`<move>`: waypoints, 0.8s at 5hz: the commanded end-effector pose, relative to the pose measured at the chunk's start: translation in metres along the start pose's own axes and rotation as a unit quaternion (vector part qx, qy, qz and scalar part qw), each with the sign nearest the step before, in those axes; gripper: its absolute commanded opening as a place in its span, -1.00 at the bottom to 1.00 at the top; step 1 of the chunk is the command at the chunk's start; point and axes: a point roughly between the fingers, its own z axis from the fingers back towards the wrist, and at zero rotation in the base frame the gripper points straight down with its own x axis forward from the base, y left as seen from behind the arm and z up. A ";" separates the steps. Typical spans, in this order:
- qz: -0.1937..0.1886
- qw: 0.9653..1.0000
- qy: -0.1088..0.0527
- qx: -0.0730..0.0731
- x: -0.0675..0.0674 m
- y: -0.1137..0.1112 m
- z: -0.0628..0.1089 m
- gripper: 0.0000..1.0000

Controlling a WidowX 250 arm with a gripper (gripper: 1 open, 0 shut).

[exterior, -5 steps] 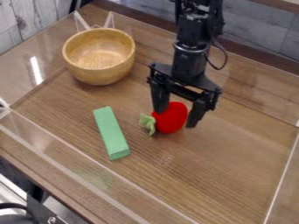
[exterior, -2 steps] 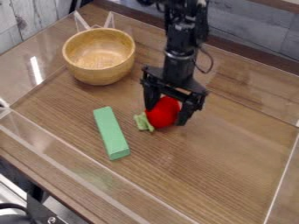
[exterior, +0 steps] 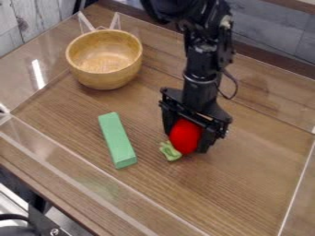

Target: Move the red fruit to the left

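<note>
The red fruit (exterior: 185, 136) is small, matte and rounded, with its green leafy end (exterior: 170, 152) pointing toward the front left. It lies on the wooden table right of centre. My black gripper (exterior: 190, 129) comes down from above and straddles it, a finger on each side of the fruit, close against it. I cannot see whether the fingers press on it. The fruit appears to rest on the table.
A green rectangular block (exterior: 118, 139) lies just left of the fruit. A wooden bowl (exterior: 105, 58) stands at the back left. A clear low wall (exterior: 74, 189) rims the table. The arm's cable hangs behind the gripper.
The gripper and the red fruit first shifted slightly left, then moved right and toward the front. The fruit's leafy end now points more forward. The arm's upper part swung left.
</note>
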 end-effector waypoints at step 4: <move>0.041 0.999 -0.036 0.005 0.000 0.022 0.028 -1.00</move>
